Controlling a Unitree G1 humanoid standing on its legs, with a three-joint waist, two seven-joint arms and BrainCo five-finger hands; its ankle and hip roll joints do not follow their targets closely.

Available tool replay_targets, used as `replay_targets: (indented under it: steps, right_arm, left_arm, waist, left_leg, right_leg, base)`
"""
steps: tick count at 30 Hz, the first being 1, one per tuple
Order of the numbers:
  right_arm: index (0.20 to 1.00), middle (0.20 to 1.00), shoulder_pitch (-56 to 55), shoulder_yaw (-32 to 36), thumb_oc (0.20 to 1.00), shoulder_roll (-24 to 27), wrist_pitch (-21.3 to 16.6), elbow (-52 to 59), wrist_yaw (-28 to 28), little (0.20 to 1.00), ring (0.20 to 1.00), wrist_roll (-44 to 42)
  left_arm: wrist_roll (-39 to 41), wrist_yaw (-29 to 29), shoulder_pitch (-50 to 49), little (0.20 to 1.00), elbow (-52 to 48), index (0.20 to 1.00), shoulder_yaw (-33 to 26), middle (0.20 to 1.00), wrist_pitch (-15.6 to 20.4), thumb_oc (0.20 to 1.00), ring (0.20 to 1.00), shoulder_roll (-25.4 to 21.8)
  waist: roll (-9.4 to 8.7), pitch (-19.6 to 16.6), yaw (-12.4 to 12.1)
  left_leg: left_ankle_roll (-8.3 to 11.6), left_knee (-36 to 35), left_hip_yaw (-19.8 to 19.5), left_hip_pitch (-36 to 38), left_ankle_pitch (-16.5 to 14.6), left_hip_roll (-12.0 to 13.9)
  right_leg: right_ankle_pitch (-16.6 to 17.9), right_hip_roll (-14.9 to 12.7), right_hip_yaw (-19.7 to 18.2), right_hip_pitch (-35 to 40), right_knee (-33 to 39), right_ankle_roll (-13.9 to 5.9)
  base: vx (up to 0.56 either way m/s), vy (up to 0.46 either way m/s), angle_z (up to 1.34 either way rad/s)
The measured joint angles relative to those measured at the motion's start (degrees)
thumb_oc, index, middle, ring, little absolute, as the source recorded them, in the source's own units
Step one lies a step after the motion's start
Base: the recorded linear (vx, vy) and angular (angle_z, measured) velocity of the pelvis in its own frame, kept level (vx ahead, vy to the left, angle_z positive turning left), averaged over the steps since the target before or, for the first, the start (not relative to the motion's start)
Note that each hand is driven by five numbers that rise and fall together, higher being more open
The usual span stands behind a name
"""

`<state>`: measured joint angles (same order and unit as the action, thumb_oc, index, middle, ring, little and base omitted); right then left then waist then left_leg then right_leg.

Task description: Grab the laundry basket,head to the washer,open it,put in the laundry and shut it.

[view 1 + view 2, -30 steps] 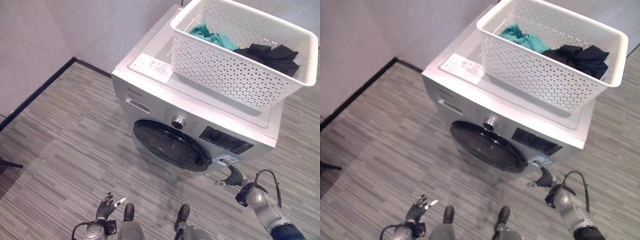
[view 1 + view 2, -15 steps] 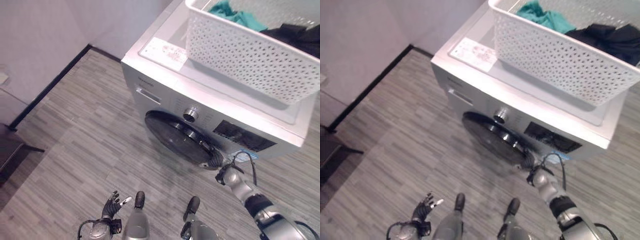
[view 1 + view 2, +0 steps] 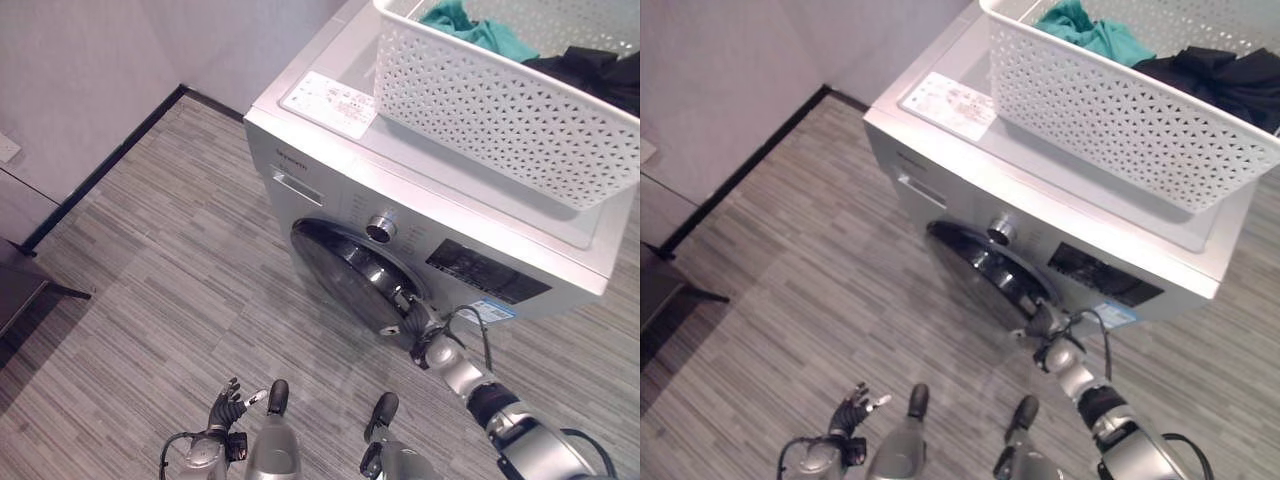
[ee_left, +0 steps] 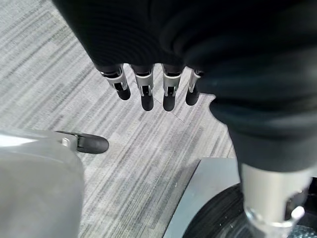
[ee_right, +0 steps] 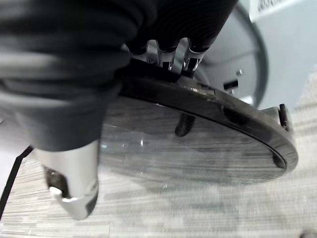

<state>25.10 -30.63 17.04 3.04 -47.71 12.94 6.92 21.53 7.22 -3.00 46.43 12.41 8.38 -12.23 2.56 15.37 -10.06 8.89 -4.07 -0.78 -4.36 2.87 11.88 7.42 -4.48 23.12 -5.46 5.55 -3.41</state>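
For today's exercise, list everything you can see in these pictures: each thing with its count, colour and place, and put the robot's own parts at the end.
Washer: one, silver-grey, against the wall on the striped grey floor.
Door: one, dark round glass, on the washer's front, swung partly open.
Knob: one, silver, on the panel above the door.
Basket: one, white, perforated, on top of the washer.
Teal cloth: one, in the basket.
Black cloth: one, in the basket beside the teal cloth.
Left hand: one, silver fingers with dark tips, relaxed, low above the floor.
Right hand: one, at the door's edge, fingers hooked over its rim.
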Motion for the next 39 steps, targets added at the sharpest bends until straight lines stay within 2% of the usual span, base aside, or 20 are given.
replay_targets:
  steps: [4,7,10,12,13,14,15,16,17,18,19,20,22,23,25,28,31,35,37,39]
  right_arm:
    - [1.0,1.0,-0.08,-3.91,1.0,-3.56,-0.16,-2.72,0.21,1.0,1.0,-3.84]
    - [1.0,1.0,-0.07,-7.74,1.0,-6.91,-1.13,-4.41,0.57,1.0,1.0,-8.23]
    - [1.0,1.0,-0.16,-8.87,1.0,-7.62,-2.29,-5.89,0.57,1.0,1.0,-11.98]
    - [1.0,1.0,-0.38,-8.87,1.0,-7.5,-3.21,-8.12,0.57,1.0,1.0,-13.6]
    - [1.0,1.0,-0.45,-8.72,1.0,-7.45,-3.97,-9.78,0.78,1.0,1.0,-14.8]
    - [1.0,1.0,0.14,-7.51,1.0,-7.38,-4.08,-11.56,0.79,1.0,1.0,-15.91]
    - [1.0,1.0,0.34,-6.9,1.0,-7.27,-3.89,-13.43,0.14,1.0,1.0,-16.65]
    - [1.0,1.0,-0.1,-6.96,1.0,-7.31,-3.17,-15.94,-0.9,1.0,1.0,-17.5]
    - [1.0,1.0,-1.52,-7.11,1.0,-7.7,-2.31,-17.46,-0.94,1.0,1.0,-18.31]
    - [1.0,1.0,-1.87,-7.17,1.0,-8.29,-2.09,-18.34,-1.25,1.0,1.0,-18.57]
    - [1.0,1.0,-2.33,-7.31,1.0,-8.86,-2.2,-17.86,-2.57,1.0,1.0,-18.58]
    - [1.0,1.0,-3.87,-7.19,1.0,-9.98,-2.2,-17.83,-3.8,1.0,1.0,-19.3]
    - [1.0,1.0,-6.1,-5.99,1.0,-10.07,-2.2,-17.8,-4.65,1.0,1.0,-20.85]
    - [1.0,1.0,-7.88,-1.67,1.0,-10.62,-2.32,-17.78,-5.34,1.0,1.0,-24.1]
    - [1.0,1.0,-8.79,0.46,1.0,-12.06,-2.5,-17.73,-5.83,1.0,1.0,-27.37]
    - [1.0,1.0,-5.76,9.15,1.0,-13.54,-4.76,-16.96,-6.79,1.0,1.0,-32.22]
    - [1.0,1.0,-5.13,8.54,1.0,-10.79,-5.34,-16.97,-6.67,1.0,1.0,-32.96]
    - [1.0,1.0,-10.77,9.26,1.0,-7.47,-6.42,-19.03,-6.72,1.0,1.0,-28.13]
    - [1.0,1.0,-14.24,9.34,1.0,-6.24,-6.36,-20.85,-6.77,1.0,1.0,-26.38]
    - [1.0,1.0,-17.24,10.71,1.0,-5.39,-6.08,-21.86,-6.93,1.0,1.0,-23.76]
  left_arm:
    - [0.59,1.87,0.15,1.0,0.51,1.0,0.27,1.0,-0.09,1.0,1.0,1.33]
    - [0.94,4.06,1.1,1.0,3.5,1.0,1.56,1.0,-0.31,1.0,1.0,2.57]
    - [1.09,5.32,1.76,1.0,4.3,1.0,1.45,1.0,-0.29,1.0,1.0,3.99]
    - [1.08,5.5,1.81,1.0,4.26,1.0,2.43,1.0,-0.26,1.0,1.0,4.93]
    - [1.03,5.44,2.56,1.0,4.31,1.0,3.63,1.0,-0.35,1.0,1.0,4.73]
    - [0.87,5.03,5.11,1.0,4.39,1.0,5.08,1.0,-0.41,1.0,1.0,3.06]
    - [0.5,4.79,6.21,1.0,5.64,1.0,5.44,1.0,-0.74,1.0,1.0,3.04]
    - [0.27,4.68,6.88,1.0,7.65,1.0,6.39,1.0,-0.92,1.0,1.0,3.49]
    - [-0.24,4.64,6.81,1.0,8.08,1.0,6.76,1.0,-0.8,1.0,1.0,3.87]
    - [-0.39,4.57,6.12,1.0,8.01,1.0,6.81,1.0,-0.7,1.0,1.0,3.71]
    - [-1.44,4.3,5.52,1.0,7.97,1.0,6.39,1.0,-0.96,1.0,1.0,3.44]
    - [-1.95,3.93,4.85,1.0,7.89,1.0,6.64,1.0,-1.08,1.0,1.0,3.66]
    - [-3.11,3.24,5.37,1.0,6.13,1.0,10.01,1.0,-1.1,1.0,1.0,4.33]
    - [-5.96,2.93,5.61,1.0,2.19,1.0,13.64,1.0,-1.41,1.0,1.0,3.17]
    - [-9.94,2.42,3.72,1.0,-3.69,1.0,16.59,1.0,-1.22,1.0,1.0,-0.76]
    - [-12.83,0.63,0.56,1.0,-10.79,1.0,15.78,1.0,-1.25,1.0,1.0,-6.56]
    - [-16.59,-0.21,0.86,1.0,-23.34,1.0,16.91,1.0,-0.8,1.0,1.0,-11.83]
    - [-19.85,-1.21,0.8,1.0,-45.57,1.0,13.36,1.0,3.15,1.0,1.0,-19.86]
    - [-19.01,-2.19,1.93,1.0,-46.36,1.0,13.18,1.0,4.09,1.0,1.0,-18.64]
    - [-13.88,-5.77,2.11,1.0,-46.2,1.0,14.33,1.0,3.91,1.0,1.0,-17.91]
  waist:
    - [-0.61,-0.42,-0.58]
    - [-0.94,-0.76,-1.82]
    - [0.52,-1.48,-2.3]
    - [1.82,-2.32,-2.42]
    - [2.19,-2.6,-2.14]
    - [-1.1,-2.58,-1.85]
    - [-1.12,-2.58,-1.89]
    - [-0.06,-2.98,-1.51]
    - [0.81,-4.65,-1.54]
    - [1.87,-5.94,-1.52]
    - [3.17,-6.72,-0.87]
    - [4.35,-8.29,0.01]
    - [5.73,-10.15,0.69]
    - [4.38,-9.83,-0.24]
    - [1.42,-10.58,-2.11]
    - [2.29,-10.03,-4.49]
    - [3.51,-8.88,-5.8]
    - [0.36,-6.4,-4.67]
    - [-0.24,-6.19,-3.57]
    - [-0.58,-6.38,-0.76]
  left_leg:
    - [1.03,0.07,-0.09,1.23,-0.17,1.79]
    - [2.09,0.4,-0.52,0.89,0.23,4.31]
    - [1.77,1.79,-4.12,-2.02,-0.09,5.62]
    - [-1.2,3.7,-5.18,-4.81,-1.01,5.89]
    - [-5.82,4.23,-2.64,-6.59,-4.58,6.34]
    - [-2.94,10.64,4.2,-8.8,-4.83,3.98]
    - [-3.08,20.95,6.77,-10.25,-5.29,2.89]
    - [-2.46,30.93,8.04,-10.69,-5.51,1.53]
    - [-1.12,35.97,7.4,-9.39,-6.15,0.65]
    - [-0.6,35.78,7.2,-7.18,-6.62,0.8]
    - [1.09,31.5,7.61,-2.68,-8.68,1.76]
    - [0.88,21.57,7.96,3.26,-9.69,2.55]
    - [-0.75,5.14,9.1,9.77,-7.14,2.53]
    - [0.05,1.71,8.78,10.23,-6.85,0.65]
    - [-1.8,3.29,6.29,8.75,-7.42,-3.99]
    - [-2.8,4.1,5.65,7.1,-8.0,-7.77]
    - [-3.19,5.82,2.63,4.26,-7.69,-7.92]
    - [-2.73,5.62,2.92,5.69,-7.42,-6.63]
    - [-2.72,5.57,2.94,6.42,-7.42,-6.24]
    - [-2.53,5.5,3.07,6.65,-7.41,-5.43]
  right_leg:
    - [-0.81,1.54,-0.35,1.48,0.01,0.69]
    - [-0.92,4.28,-0.4,1.47,-0.45,1.71]
    - [-1.46,6.43,-0.24,1.45,-0.53,2.62]
    - [-2.12,7.36,0.15,1.51,-0.55,3.94]
    - [-2.83,7.39,1.06,1.62,-0.54,5.54]
    - [-2.08,2.03,4.81,1.11,-0.08,7.65]
    - [-1.36,-0.59,7.6,1.99,-0.01,8.87]
    - [-1.93,-2.62,9.5,3.79,-0.01,8.36]
    - [-2.64,-3.89,10.67,4.71,0.0,7.48]
    - [-2.96,-4.08,11.13,4.76,-0.01,6.62]
    - [-2.47,-4.19,13.77,5.27,-0.01,5.58]
    - [-2.01,-3.71,14.59,5.52,-0.02,4.54]
    - [-0.31,-3.47,14.49,4.65,-0.51,2.16]
    - [0.43,-5.47,14.51,4.37,-1.7,1.68]
    - [1.75,-9.22,12.77,4.52,-1.38,0.15]
    - [4.69,-13.04,12.61,4.53,-0.59,-2.83]
    - [4.93,-13.38,15.26,4.7,-0.59,-3.17]
    - [4.18,-12.05,14.85,5.98,-0.58,-3.45]
    - [3.84,-11.66,14.69,6.67,-0.57,-3.55]
    - [3.24,-10.85,14.56,6.79,-0.56,-3.35]
  base:
    - [-0.05,-0.124,-0.08]
    - [-0.13,-0.188,-0.02]
    - [-0.07,-0.1,0.42]
    - [-0.1,-0.087,0.86]
    - [-0.15,-0.054,1.83]
    - [-0.06,-0.022,1.8]
    - [-0.03,0.017,1.73]
    - [0.11,0.126,1.08]
    - [0.17,0.187,0.9]
    - [0.19,0.213,0.59]
    - [0.16,0.203,0.58]
    - [0.12,0.266,0.81]
    - [0.08,0.251,1.06]
    - [0.02,0.227,1.04]
    - [-0.01,0.258,0.78]
    - [-0.06,0.194,0.29]
    - [-0.02,0.02,0.52]
    - [0.02,-0.054,-0.02]
    - [0.06,-0.079,-0.02]
    - [0.08,-0.102,-0.11]
